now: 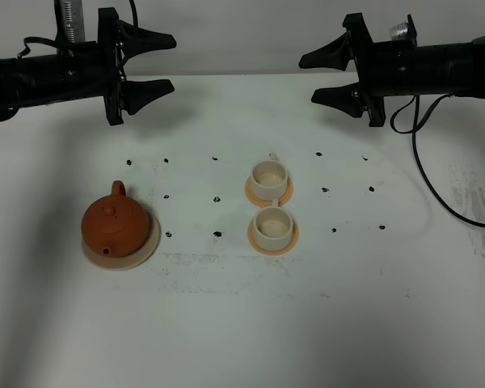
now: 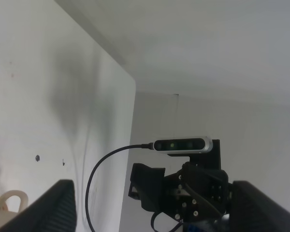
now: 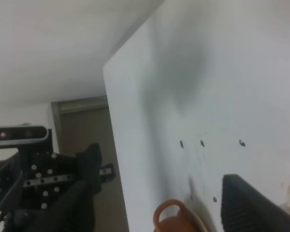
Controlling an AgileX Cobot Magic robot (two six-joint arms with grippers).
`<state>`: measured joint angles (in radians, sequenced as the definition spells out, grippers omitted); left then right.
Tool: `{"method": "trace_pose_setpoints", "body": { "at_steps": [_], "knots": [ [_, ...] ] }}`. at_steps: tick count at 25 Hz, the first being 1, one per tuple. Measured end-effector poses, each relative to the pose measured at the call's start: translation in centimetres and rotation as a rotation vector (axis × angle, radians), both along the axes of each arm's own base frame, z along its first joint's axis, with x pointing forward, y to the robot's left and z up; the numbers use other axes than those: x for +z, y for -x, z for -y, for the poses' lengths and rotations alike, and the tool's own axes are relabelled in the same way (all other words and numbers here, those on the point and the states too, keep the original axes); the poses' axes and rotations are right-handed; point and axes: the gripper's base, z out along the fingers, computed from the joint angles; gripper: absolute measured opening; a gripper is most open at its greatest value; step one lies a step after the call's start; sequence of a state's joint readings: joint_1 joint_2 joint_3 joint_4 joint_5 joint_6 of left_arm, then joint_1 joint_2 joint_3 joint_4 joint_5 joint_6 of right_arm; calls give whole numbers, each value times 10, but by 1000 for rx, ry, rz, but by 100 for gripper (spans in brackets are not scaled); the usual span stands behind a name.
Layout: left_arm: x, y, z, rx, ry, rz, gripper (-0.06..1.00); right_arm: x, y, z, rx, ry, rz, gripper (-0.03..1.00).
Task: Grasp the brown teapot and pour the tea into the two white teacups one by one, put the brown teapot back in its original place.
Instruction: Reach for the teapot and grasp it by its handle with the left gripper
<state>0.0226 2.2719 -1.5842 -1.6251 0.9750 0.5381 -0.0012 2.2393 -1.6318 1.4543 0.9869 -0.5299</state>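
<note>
L end effector (image 1: 165,62) & R end effector (image 1: 309,79) both wide, empty, clear of brown teapot (image 1: 113,226).

brown teapot (image 3: 181,224) cropped to its handle, white teacup (image 2: 14,194) mostly out of frame

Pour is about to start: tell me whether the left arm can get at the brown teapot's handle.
Probably yes. The left gripper hangs open above the table's far side, the brown teapot sits on its saucer nearer, handle turned toward that side, nothing between them.

One teapot (image 1: 113,226), saucer (image 1: 150,241); two teacups (image 1: 270,175), coasters (image 1: 286,196)
</note>
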Motion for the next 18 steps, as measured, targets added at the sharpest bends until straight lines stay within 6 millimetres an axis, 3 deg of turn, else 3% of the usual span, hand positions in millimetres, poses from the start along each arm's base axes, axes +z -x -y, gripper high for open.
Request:
{"method": "trace_pose_setpoints", "body": {
  "at_steps": [12,18],
  "knots": [
    [-3,1,0,-12,-19,1,67,-1,0,0,-1,13,-10,58],
    [9,-6,0,-93,-148,180,60,-2,-2,3,53,119,145,58]
  ]
}}
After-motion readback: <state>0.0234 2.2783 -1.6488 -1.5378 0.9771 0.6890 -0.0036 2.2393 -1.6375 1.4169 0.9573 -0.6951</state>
